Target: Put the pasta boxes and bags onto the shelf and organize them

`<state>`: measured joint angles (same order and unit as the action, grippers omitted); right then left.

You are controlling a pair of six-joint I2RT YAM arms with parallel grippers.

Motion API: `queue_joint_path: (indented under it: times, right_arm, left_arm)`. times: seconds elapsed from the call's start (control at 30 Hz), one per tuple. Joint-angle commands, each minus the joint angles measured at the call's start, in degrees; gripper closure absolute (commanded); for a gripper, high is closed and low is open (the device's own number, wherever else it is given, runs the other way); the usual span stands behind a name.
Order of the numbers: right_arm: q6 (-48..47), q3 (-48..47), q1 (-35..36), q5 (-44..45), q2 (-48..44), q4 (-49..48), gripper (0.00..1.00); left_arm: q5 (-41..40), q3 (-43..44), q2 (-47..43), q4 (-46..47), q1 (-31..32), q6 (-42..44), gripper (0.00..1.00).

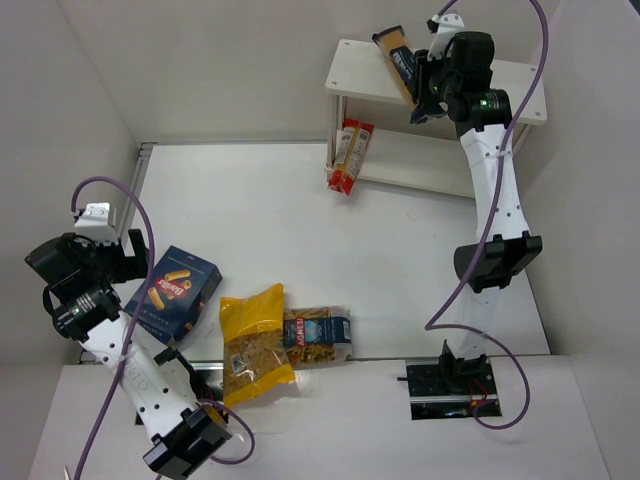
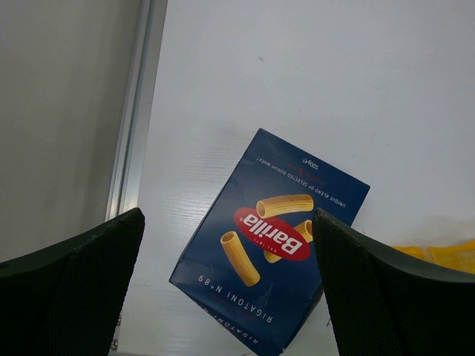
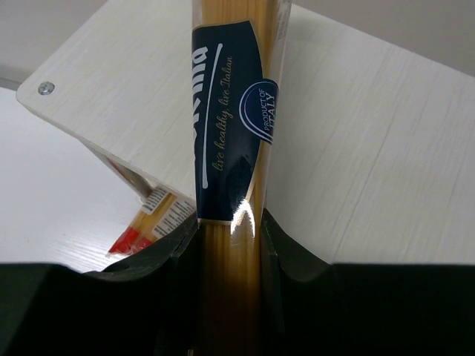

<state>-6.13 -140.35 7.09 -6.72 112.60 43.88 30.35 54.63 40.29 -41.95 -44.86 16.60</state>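
Left pincer point(image 2: 228, 285) hung wide apart above the blue box point(image 1: 175, 292) near the worktop's point(image 1: 280, 210) left edge; a yellow bag point(image 1: 255, 340) and a clear bag point(image 1: 318, 338) lay by the near edge. Right pincer point(image 3: 228, 248) clamped the spaghetti pack point(image 3: 226, 133) over the shelf's point(image 1: 355, 65) top board.

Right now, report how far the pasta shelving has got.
Done: the red-and-white narrow pack sits at the lower tier of the shelf. In hand: the right gripper is shut on the spaghetti pack over the top tier. Left: the dark blue box, yellow bag and clear blue-labelled bag lie on the table; the left gripper hangs open over the box.
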Motion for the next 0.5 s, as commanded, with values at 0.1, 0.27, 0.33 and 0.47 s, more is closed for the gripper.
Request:
queue_joint_path:
  times: [0.1, 0.27, 0.33, 0.47]
  right_arm:
    - [0.7, -5.9, -0.4, -0.8, -0.3, -9.7, 1.00]
    - [0.7, -7.6, -0.4, -0.8, 0.8, -9.2, 1.00]
    - [0.7, -8.1, -0.4, -0.8, 0.8, -9.2, 1.00]
    - [0.7, -9.2, -0.4, -0.3, 2.0, -9.2, 1.00]
  left_arm:
    - [1.4, -0.1, -0.6, 1.2, -0.4, 1.0, 0.01]
    - [1.4, -0.1, -0.6, 1.2, -0.4, 1.0, 0.01]
    - [1.4, -0.1, -0.6, 1.2, -0.4, 1.0, 0.01]
    - [1.4, -0.1, -1.1, 1.2, -0.4, 1.0, 0.01]
